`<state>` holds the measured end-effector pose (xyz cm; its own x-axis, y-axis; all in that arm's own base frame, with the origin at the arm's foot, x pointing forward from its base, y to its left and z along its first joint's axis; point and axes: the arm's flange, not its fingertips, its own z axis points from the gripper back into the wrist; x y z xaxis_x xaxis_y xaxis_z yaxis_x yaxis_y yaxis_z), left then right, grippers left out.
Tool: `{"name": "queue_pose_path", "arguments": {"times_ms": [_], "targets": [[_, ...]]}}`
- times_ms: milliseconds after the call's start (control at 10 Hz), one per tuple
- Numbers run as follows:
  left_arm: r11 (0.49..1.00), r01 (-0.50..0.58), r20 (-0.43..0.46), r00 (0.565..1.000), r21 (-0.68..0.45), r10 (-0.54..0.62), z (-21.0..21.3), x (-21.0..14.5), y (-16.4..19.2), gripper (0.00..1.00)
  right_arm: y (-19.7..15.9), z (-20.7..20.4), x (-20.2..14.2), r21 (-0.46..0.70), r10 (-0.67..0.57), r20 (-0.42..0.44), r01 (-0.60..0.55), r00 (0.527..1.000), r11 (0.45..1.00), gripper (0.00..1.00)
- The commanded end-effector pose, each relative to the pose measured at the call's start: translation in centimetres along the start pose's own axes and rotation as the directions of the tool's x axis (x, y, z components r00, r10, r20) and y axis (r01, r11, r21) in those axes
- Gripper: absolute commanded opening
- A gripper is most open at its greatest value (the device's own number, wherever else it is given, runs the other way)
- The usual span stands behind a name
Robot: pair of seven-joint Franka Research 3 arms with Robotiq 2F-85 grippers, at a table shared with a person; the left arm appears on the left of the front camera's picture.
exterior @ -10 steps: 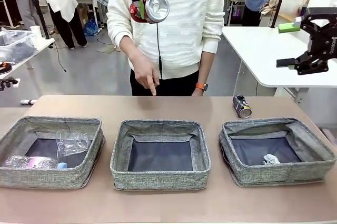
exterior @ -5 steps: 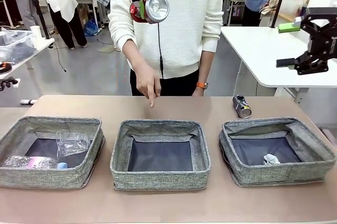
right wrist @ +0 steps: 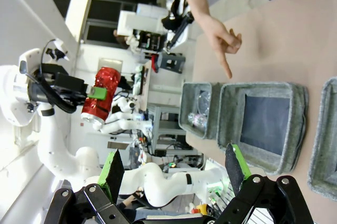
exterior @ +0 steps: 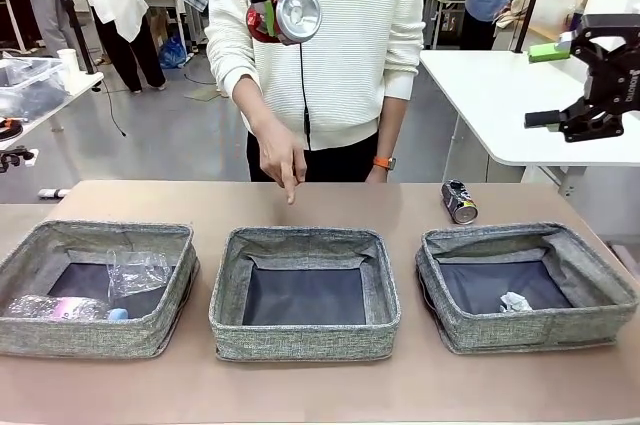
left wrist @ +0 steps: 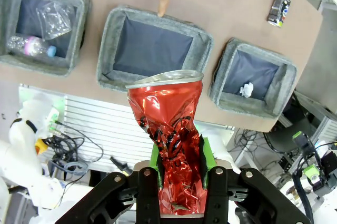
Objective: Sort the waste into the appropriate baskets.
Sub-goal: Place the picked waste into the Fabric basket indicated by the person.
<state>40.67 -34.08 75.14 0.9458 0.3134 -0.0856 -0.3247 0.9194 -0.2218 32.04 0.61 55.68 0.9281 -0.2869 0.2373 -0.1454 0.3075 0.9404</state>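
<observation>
High above the table my left gripper is shut on a crushed red can, silver end toward the camera. In the left wrist view the can stands between the green pads, above the middle basket. A person's hand points a finger down at that middle basket. A dark can lies on the table behind the right basket, which holds a paper ball. The left basket holds a bottle and crumpled clear plastic. My right gripper hangs open and empty at the right.
A person in a white sweater stands at the far edge of the table. A white side table sits at the back right, behind my right gripper. Bare tabletop lies behind the baskets and in front of them.
The person's pointing hand has dropped slightly toward the middle basket. Both arms and the can have stayed put.
</observation>
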Motion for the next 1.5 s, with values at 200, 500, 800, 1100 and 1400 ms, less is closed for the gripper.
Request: {"name": "queue_pose_path", "arguments": {"times_ms": [200,500,800,1100,1400], "targets": [[0.997,0.065,0.099,0.993,-0.031,-0.062,-7.5,-3.3,3.7,0.33,0.3,0.0,0.1,-0.001,-0.019,-0.001,0.019,1.000,1.000,1.00],[0.995,0.081,0.029,0.996,-0.061,-0.079,-16.8,-6.1,6.3,0.33,0.3,0.0,0.1,-0.001,-0.019,-0.001,0.019,1.000,1.000,1.00],[0.996,0.084,0.029,0.996,-0.028,-0.083,-24.7,-6.6,5.3,0.33,0.3,0.0,0.1,-0.001,-0.019,-0.001,0.019,1.000,1.000,1.00],[0.984,0.168,0.062,0.985,-0.066,-0.164,-26.4,-4.2,5.1,0.33,0.3,0.0,0.1,-0.001,-0.019,-0.001,0.019,1.000,1.000,1.00],[0.986,0.149,0.071,0.987,-0.074,-0.144,-26.4,-3.8,5.0,0.33,0.3,0.0,0.1,-0.001,-0.019,-0.001,0.019,1.000,1.000,1.00]]}}
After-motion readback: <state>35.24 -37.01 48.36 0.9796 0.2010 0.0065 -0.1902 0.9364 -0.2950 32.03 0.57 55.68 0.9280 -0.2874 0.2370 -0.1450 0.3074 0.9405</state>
